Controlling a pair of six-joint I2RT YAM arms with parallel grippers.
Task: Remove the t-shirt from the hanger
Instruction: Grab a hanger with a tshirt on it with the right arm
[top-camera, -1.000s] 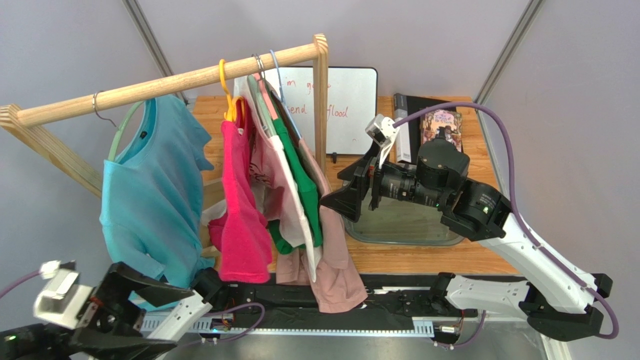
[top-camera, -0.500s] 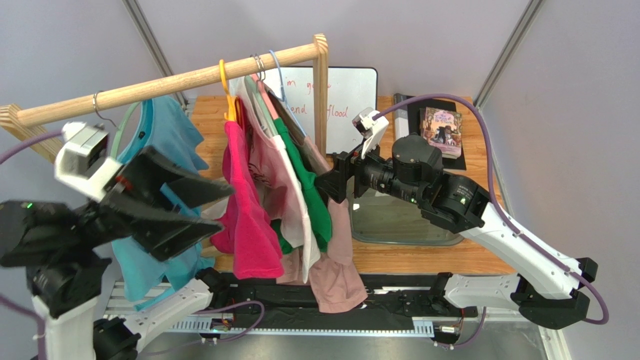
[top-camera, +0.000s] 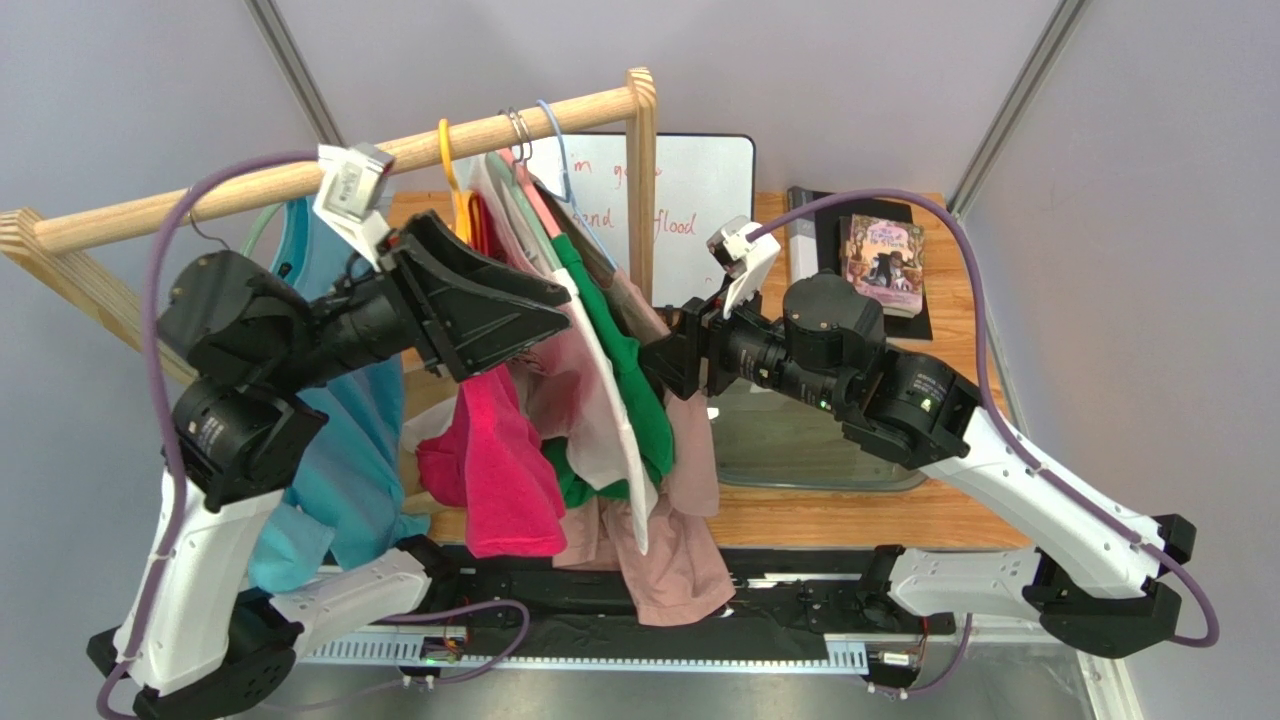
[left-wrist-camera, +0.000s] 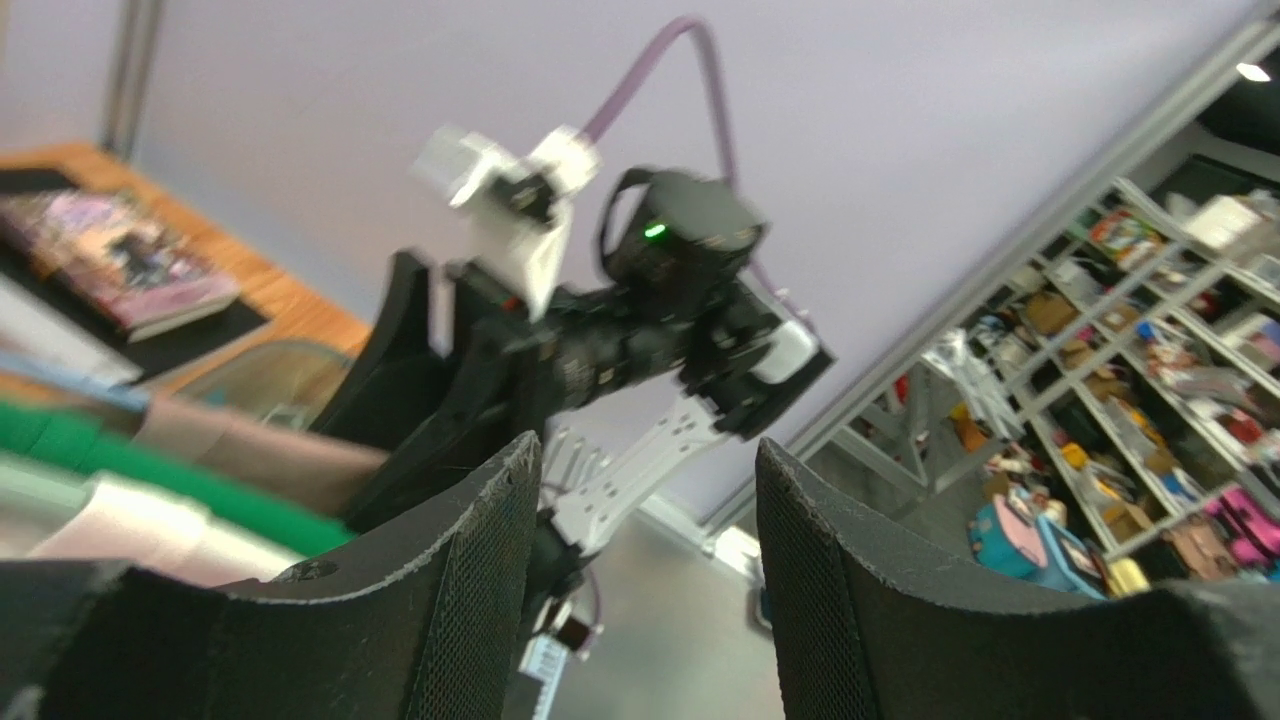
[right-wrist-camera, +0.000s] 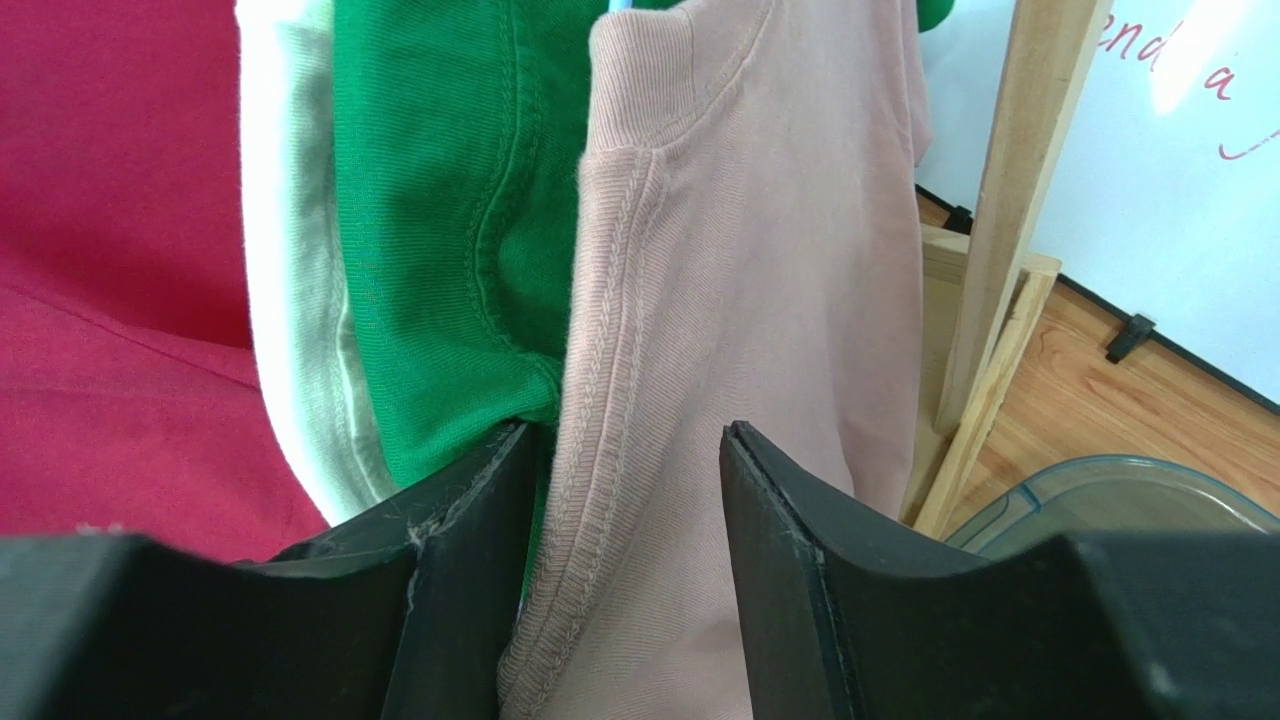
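Several t-shirts hang from hangers on a wooden rail (top-camera: 226, 188). The rightmost is a dusty pink t-shirt (top-camera: 684, 555). My right gripper (top-camera: 657, 368) is at its upper part. In the right wrist view the right gripper (right-wrist-camera: 624, 435) stands open, its jaws on either side of the pink t-shirt (right-wrist-camera: 751, 270) at the sleeve seam, with the left finger against the seam. Beside it hang a green shirt (right-wrist-camera: 436, 225) and a white shirt (right-wrist-camera: 293, 300). My left gripper (top-camera: 549, 300) is raised by the rail at the shirts' tops. The left gripper (left-wrist-camera: 646, 450) is open and empty.
A magenta shirt (top-camera: 496, 480) and a teal shirt (top-camera: 338, 480) hang further left. The rack's upright post (top-camera: 643, 195) stands just behind the pink shirt. A whiteboard (top-camera: 699, 195), a clear bin (top-camera: 796, 443) and a book (top-camera: 882, 255) sit on the table behind.
The left arm rose from low at the near left edge up to the rail. The right gripper stayed at the pink shirt. Both pairs of jaws narrowed.
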